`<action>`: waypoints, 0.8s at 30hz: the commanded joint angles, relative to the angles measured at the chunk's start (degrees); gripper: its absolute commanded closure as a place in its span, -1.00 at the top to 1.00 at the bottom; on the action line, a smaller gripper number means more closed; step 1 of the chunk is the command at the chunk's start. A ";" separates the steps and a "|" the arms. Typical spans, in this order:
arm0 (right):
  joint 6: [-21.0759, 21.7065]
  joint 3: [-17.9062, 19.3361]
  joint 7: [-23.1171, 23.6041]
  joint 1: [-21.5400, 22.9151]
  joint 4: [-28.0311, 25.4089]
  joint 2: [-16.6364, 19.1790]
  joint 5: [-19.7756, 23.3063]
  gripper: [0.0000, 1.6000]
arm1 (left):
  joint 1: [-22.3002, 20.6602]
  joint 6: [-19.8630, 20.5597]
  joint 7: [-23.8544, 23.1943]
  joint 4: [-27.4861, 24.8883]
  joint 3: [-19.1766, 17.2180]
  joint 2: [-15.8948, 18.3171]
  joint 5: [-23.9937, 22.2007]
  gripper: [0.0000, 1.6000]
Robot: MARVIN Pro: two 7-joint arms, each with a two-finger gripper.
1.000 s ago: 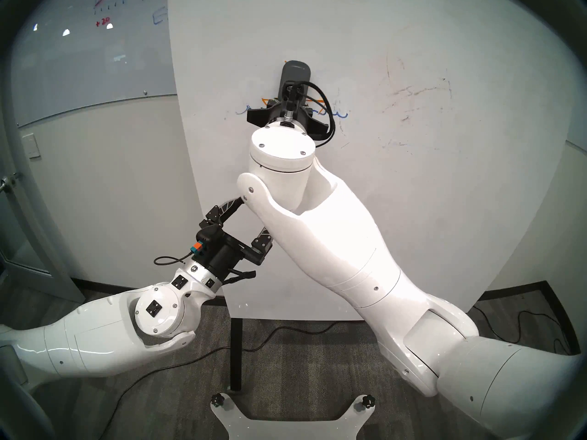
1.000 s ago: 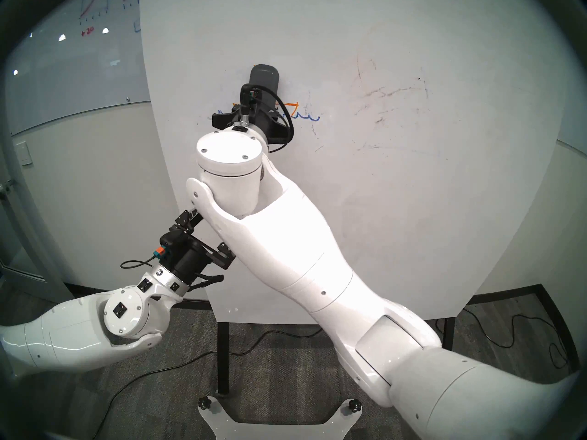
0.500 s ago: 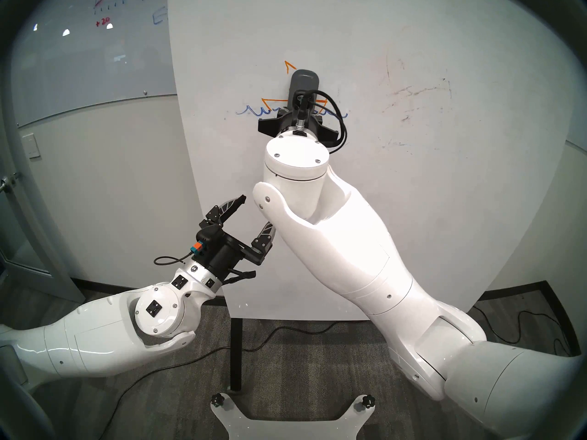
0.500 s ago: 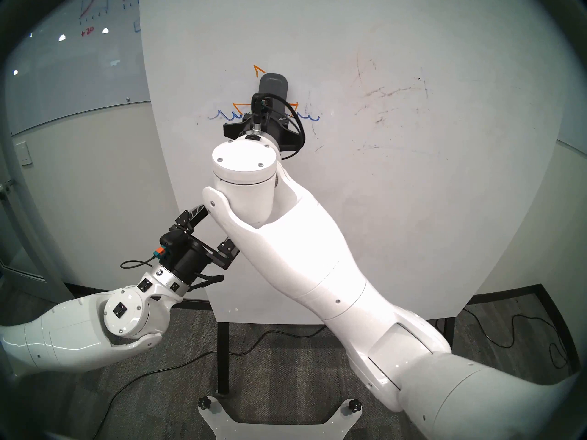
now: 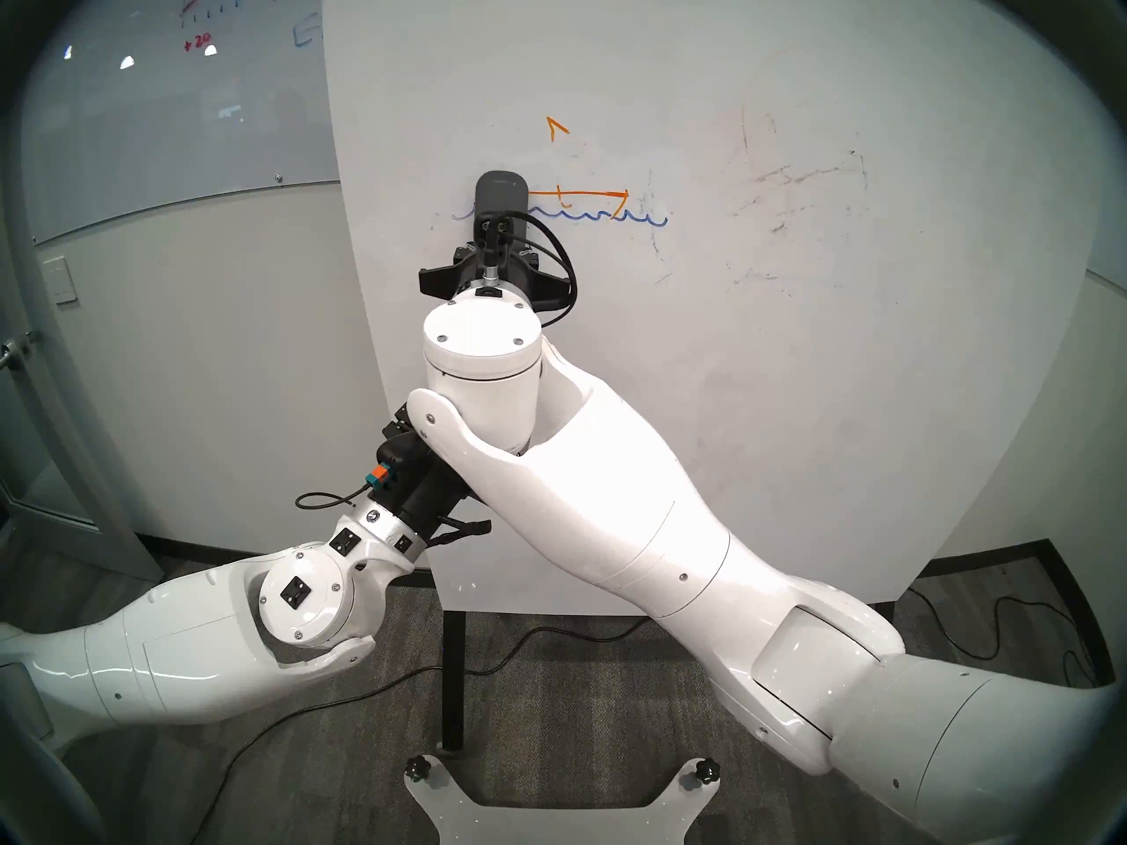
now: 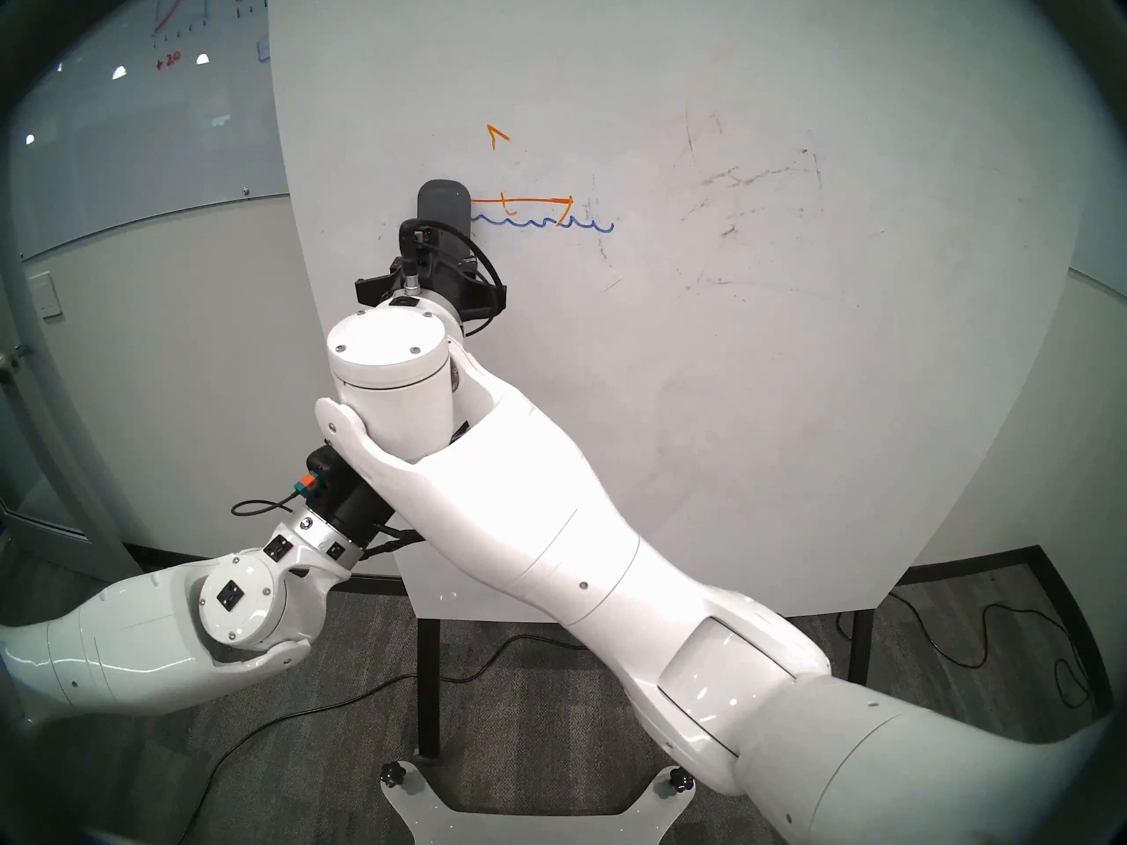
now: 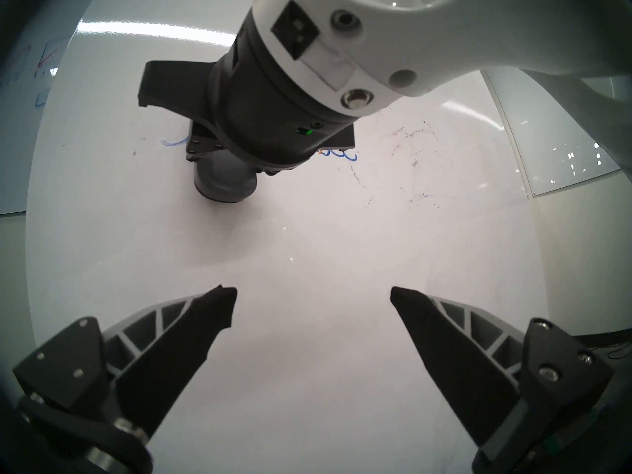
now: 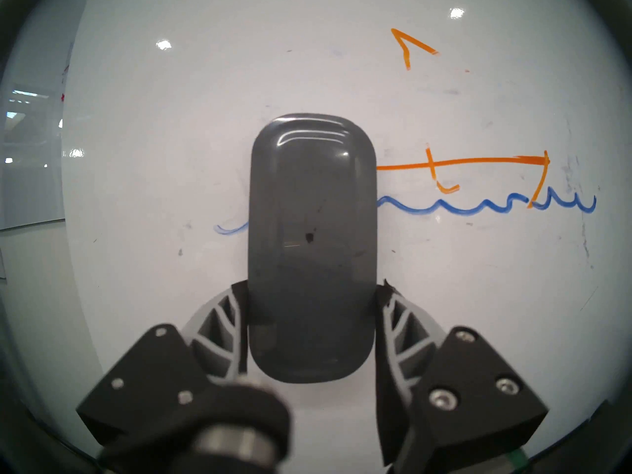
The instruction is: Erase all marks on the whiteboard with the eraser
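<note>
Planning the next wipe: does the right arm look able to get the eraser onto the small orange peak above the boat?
Probably yes. The eraser is held upright against the whiteboard; the orange peak lies up and to its right, with only bare board between.

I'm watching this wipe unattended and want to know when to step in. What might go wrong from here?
1. The dark grey oblong eraser is pinched only near its lower end by the right gripper; pressing on the white whiteboard panel might tilt or slip it.
2. Its path may miss the orange sail tip above.
3. The right forearm crosses just over the open left gripper; they might collide.
</note>
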 commanded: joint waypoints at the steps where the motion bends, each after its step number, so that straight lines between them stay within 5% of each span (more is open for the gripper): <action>1: -0.61 4.30 -1.82 0.88 -4.27 2.63 -0.67 -1.00 | -0.53 -0.37 0.03 -0.47 -0.54 0.00 0.00 1.00; 11: 2.58 7.51 -1.65 -1.08 -10.50 7.54 0.18 -1.00 | -0.54 -0.43 0.03 -0.49 -0.53 0.02 -0.03 1.00; 24: 1.52 -0.15 1.62 0.73 -1.81 -0.29 1.38 -1.00 | -0.57 -0.36 0.05 -0.47 -0.49 0.01 0.00 1.00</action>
